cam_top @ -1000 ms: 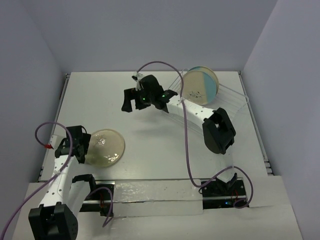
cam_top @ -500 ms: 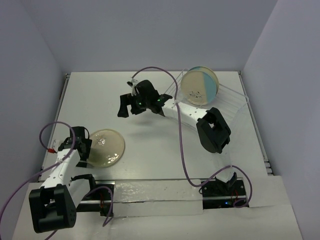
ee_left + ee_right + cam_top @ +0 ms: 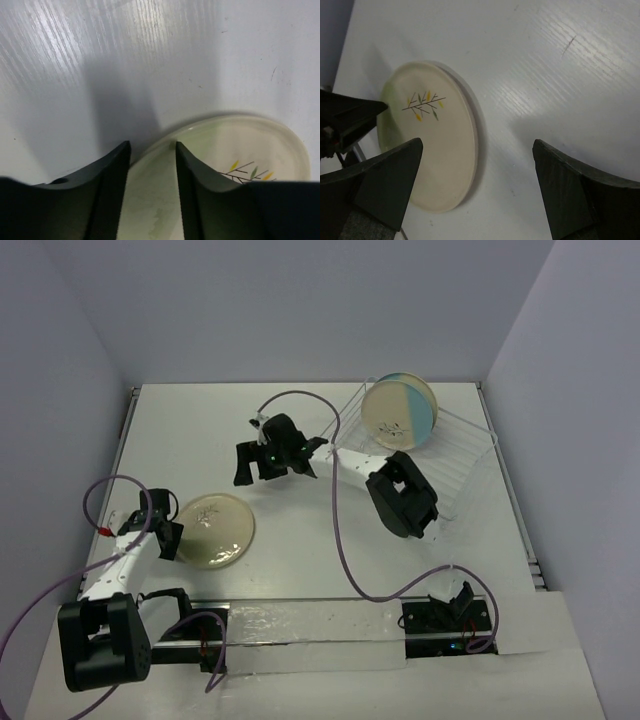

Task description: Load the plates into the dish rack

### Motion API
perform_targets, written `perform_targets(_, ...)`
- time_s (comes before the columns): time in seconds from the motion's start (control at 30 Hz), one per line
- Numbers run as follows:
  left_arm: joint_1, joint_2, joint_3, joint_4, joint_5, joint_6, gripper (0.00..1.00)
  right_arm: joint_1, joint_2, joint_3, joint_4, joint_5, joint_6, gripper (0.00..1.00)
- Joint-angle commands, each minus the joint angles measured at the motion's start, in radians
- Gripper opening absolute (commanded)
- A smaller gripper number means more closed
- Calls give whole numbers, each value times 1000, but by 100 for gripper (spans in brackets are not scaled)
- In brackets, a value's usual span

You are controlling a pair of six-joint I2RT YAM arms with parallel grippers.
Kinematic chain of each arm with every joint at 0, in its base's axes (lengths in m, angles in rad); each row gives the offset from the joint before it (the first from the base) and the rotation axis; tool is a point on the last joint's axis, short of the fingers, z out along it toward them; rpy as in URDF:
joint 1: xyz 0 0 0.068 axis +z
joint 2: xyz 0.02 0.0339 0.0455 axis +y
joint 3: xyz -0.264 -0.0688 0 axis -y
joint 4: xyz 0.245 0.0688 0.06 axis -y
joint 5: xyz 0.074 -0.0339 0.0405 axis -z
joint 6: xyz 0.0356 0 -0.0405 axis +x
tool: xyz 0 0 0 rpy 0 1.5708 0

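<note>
Drawn closer than before, the fingers of the left gripper (image 3: pixel 151 146) are set about the rim of the cream plate (image 3: pixel 218 530) at the left edge of the table (image 3: pixel 300 562); a hold cannot be told. The right gripper (image 3: pixel 478 144) is spread wide, empty. A half-blue plate (image 3: pixel 398 412) is stood in the dish rack (image 3: pixel 462 445), far right corner.

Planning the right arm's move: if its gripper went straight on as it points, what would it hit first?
The right gripper would probably meet the edge of the cream plate, or the table just beside it; depth is unclear.
</note>
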Motion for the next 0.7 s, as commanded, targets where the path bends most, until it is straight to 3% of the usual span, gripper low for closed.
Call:
perform_targets(0.0, 4, 32, -26, 52, 71, 13, 45, 25, 56, 83, 7, -10, 14, 98)
perform_targets(0.4, 4, 110, -22, 100, 89, 97, 26, 68, 148, 149, -24, -22, 31, 93)
perform_targets(0.67, 4, 133, -18, 141, 123, 127, 25, 120, 163, 184, -61, -14, 17, 87)
